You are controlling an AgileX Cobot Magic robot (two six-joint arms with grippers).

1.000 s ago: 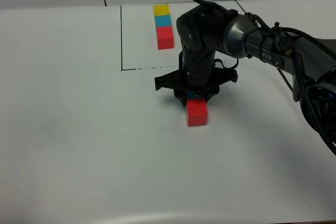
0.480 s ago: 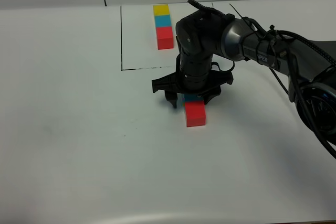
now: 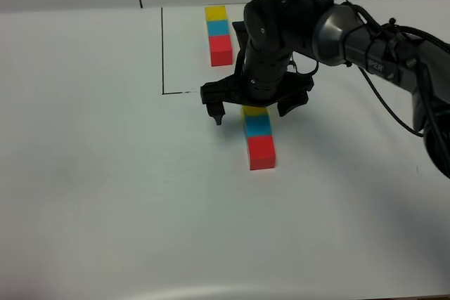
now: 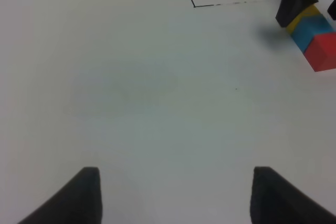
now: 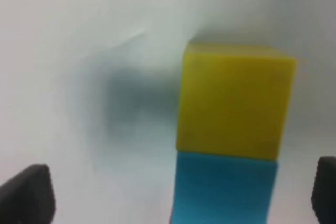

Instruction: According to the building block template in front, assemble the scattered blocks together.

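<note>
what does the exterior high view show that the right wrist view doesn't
Only the exterior high view shows the outlined template row, the red block ending the loose row, and the right gripper open above that row. Only the right wrist view shows the yellow block close up, pressed against the blue block. Both share those yellow and blue blocks and the white table.

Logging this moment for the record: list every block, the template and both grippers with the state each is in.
Template: three touching cubes in a row inside the black outline.
Yellow block: on the table, touching the blue block.
Blue block: between yellow and red, touching both.
Red block: at the near end of the row.
Right gripper: open, holding nothing, above the row.
Left gripper: open, empty.
</note>
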